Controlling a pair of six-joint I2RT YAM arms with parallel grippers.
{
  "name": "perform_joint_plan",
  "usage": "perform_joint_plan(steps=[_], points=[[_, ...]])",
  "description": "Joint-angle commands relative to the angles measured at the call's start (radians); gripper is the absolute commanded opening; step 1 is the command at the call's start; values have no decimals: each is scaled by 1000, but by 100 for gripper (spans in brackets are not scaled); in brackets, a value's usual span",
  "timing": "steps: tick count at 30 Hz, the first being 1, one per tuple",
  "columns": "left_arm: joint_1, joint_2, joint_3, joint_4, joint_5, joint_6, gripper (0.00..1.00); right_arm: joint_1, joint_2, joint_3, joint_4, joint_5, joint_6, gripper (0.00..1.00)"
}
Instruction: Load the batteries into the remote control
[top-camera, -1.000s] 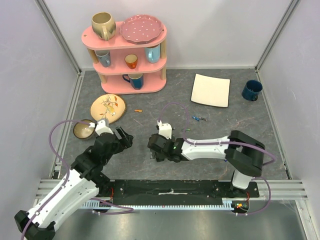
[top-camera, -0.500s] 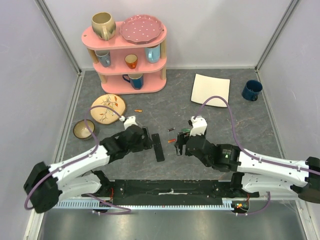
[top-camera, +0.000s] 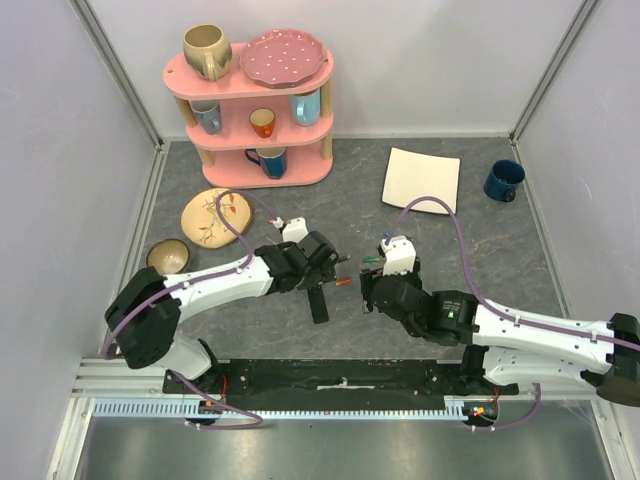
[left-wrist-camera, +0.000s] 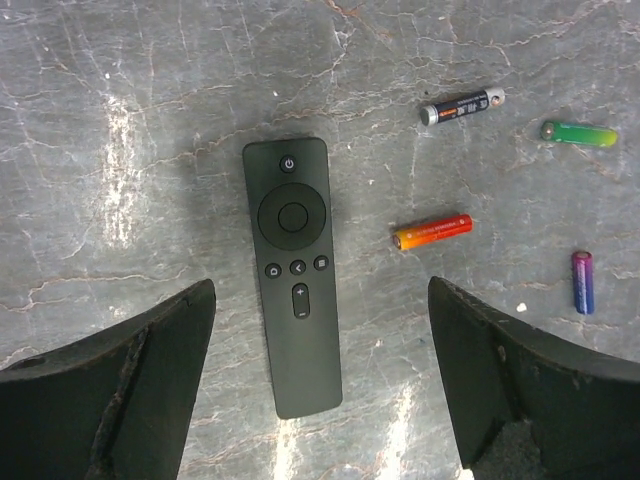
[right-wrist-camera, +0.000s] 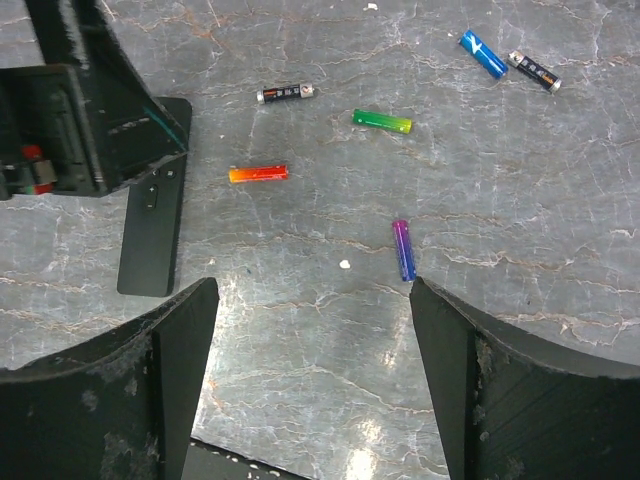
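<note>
The left tool (top-camera: 325, 266) has swung right, over the remote control (top-camera: 318, 302); the right tool (top-camera: 370, 285) has drawn back up and to the right, near the batteries (right-wrist-camera: 258, 174).

A robotics lab test cell, not a home: plain white panel walls (top-camera: 60, 150) close in three sides, joined at the corners by aluminium posts (top-camera: 118, 70), around a grey marble-patterned worktop (top-camera: 470, 250). Two white-and-black robot arms, the left arm (top-camera: 215, 288) and the right arm (top-camera: 540, 335), are bolted to a black base plate (top-camera: 340, 378) on an aluminium rail (top-camera: 560, 380) at the near edge, with purple cables (top-camera: 430, 203) looping off them. The household crockery sits like test props: a pink three-tier shelf (top-camera: 180, 80) of mugs, a blue mug (top-camera: 503, 180), a cream square plate (top-camera: 421, 180) and a small bowl (top-camera: 166, 258)
</note>
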Motion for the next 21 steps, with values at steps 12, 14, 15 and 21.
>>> perform_joint_plan(steps=[12, 14, 15, 21], points=[[41, 169, 95, -59, -22, -28, 79, 0, -127, 10, 16, -1, -7, 85], [47, 192, 101, -54, -10, -18, 77, 3, -132, 8, 16, -4, -7, 85], [49, 200, 104, -48, -2, -12, 75, 1, -133, 7, 16, -4, -7, 85], [51, 252, 114, -36, 13, -15, 71, 3, -130, 1, 16, -11, 7, 85]])
